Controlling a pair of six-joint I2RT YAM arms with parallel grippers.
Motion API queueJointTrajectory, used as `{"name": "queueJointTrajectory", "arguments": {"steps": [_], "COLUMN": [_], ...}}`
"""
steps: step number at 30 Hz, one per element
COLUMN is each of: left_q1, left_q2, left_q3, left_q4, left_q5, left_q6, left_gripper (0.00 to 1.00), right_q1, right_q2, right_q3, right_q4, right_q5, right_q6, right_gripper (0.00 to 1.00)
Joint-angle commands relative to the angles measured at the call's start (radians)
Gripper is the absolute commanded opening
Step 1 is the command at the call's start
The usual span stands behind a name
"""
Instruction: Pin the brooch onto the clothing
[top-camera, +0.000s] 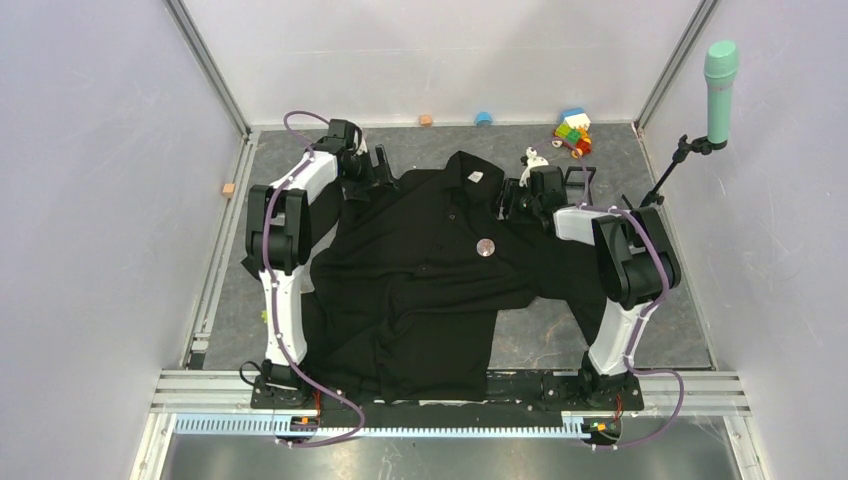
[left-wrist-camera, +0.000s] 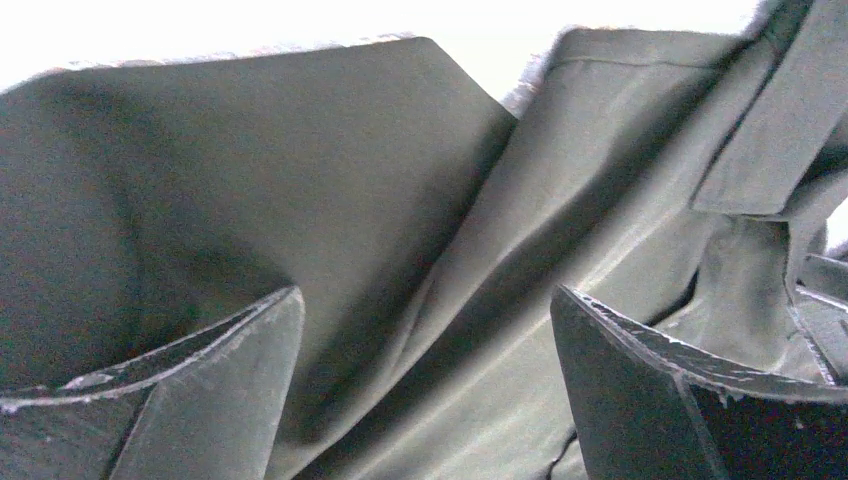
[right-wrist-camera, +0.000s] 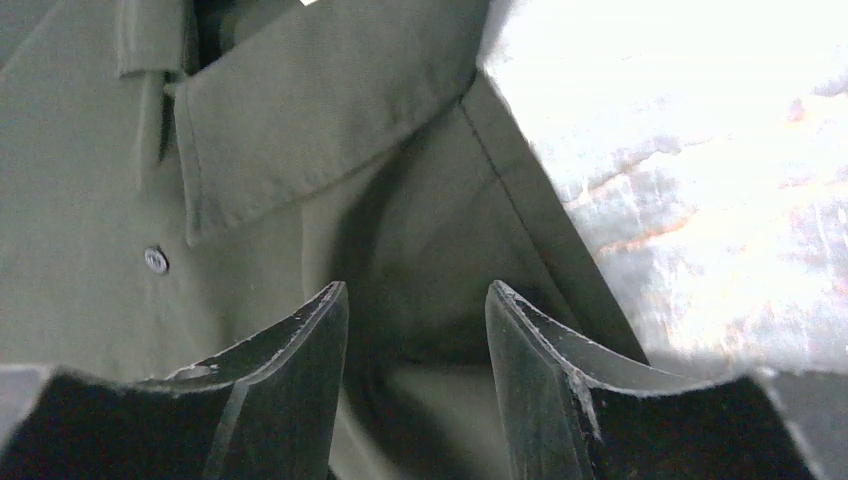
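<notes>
Left gripper (left-wrist-camera: 425, 295): jaws spread wide, nothing held; it hangs over rumpled cloth at the shirt's shoulder on the left arm's side.
Right gripper (right-wrist-camera: 416, 290): jaws part-open astride a fold beside the collar (right-wrist-camera: 300, 110); cannot tell whether the fold is pinched. A small dark button (right-wrist-camera: 155, 261) lies nearby.
Large black long-sleeved collared shirt (top-camera: 420, 290): spread on the grey table (top-camera: 660, 330).
Small round pale pinkish-grey brooch (top-camera: 485, 246): on the shirt's chest, apart from both grippers.
White collar label (top-camera: 476, 177): writing illegible.
</notes>
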Motion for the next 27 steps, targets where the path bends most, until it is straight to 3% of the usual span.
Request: {"name": "queueJointTrajectory", "arguments": {"steps": [1, 13, 27], "left_q1": [0.03, 0.105, 0.158], "left_q2": [0.077, 0.209, 0.358], "left_q3": [0.044, 0.203, 0.422], "left_q4": [-0.024, -0.064, -0.079], "left_q5": [-0.043, -0.084, -0.057], "left_q6": [-0.01, -0.052, -0.087], "left_gripper": [1.0, 1.0, 1.0], "right_q1": [-0.002, -0.003, -0.004], "right_q2": [0.098, 0.28, 0.457], "right_q3": [0.073, 0.281, 0.556], "right_q4": [0.001, -0.101, -0.176], "right_q5": [-0.022, 0.045, 0.015], "right_q6": [0.017, -0.011, -0.023], "right_gripper": [0.59, 0.61, 0.63]}}
